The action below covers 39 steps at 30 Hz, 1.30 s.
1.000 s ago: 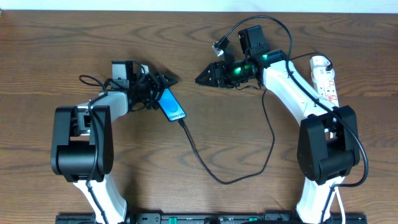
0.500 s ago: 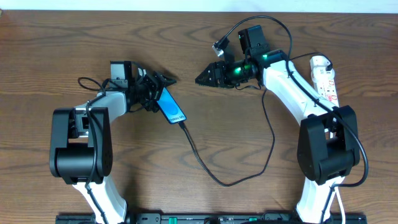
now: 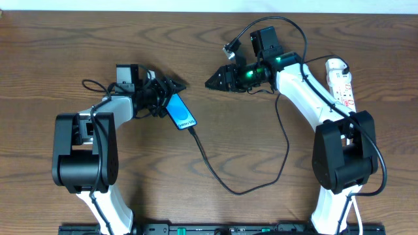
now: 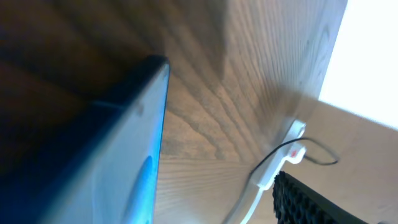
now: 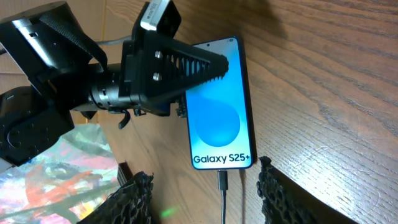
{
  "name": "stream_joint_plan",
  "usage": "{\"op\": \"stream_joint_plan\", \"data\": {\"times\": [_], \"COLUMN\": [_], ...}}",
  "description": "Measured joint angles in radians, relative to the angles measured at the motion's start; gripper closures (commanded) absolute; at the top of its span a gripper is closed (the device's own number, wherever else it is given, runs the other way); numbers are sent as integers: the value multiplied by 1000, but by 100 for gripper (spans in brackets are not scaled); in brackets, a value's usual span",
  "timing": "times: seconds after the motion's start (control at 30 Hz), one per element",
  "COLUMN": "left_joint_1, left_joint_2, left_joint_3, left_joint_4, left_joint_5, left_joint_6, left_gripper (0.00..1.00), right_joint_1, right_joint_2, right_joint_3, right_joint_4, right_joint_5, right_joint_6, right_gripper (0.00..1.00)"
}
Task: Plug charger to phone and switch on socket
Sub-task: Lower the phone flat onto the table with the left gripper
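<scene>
The phone lies on the table with its blue "Galaxy S25+" screen up, and also shows in the right wrist view. The charger cable has its black plug tip seated in the phone's bottom edge. My left gripper is at the phone's top end. One finger lies over the phone's upper corner; the other stands apart from it, so the gripper is open. My right gripper is open and empty, a little right of the phone. The white socket strip lies at the far right.
The cable loops across the middle of the table and runs up under my right arm. The strip shows far off in the left wrist view. The table's back edge is well behind both grippers.
My left arm and the phone shifted very slightly to the left a moment ago and are now still. The right arm has not moved.
</scene>
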Motion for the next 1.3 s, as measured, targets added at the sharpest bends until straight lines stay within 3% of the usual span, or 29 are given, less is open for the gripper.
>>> {"op": "stream_joint_plan", "data": {"times": [0.33,0.47,0.67,1.3], "left_joint_1": [0,0,0,85], "left_joint_2": [-10,-22,-24,-39], "left_joint_3": [3,9,10,25], "left_joint_4": [-45,-83,-89,-240], "left_joint_5": [-18,-62,-94,-105], "left_joint_6": [346,394,417,396], "left_gripper": [24,26,36,36], "right_joint_1": [0,0,0,0], "right_joint_2": [0,0,0,0], "right_joint_3": [0,0,0,0], "right_joint_4": [0,-2,-2,-4], "right_joint_5": [2,3,3,3], "right_joint_6": [0,0,0,-4], "right_gripper": [46,46,46,46]}}
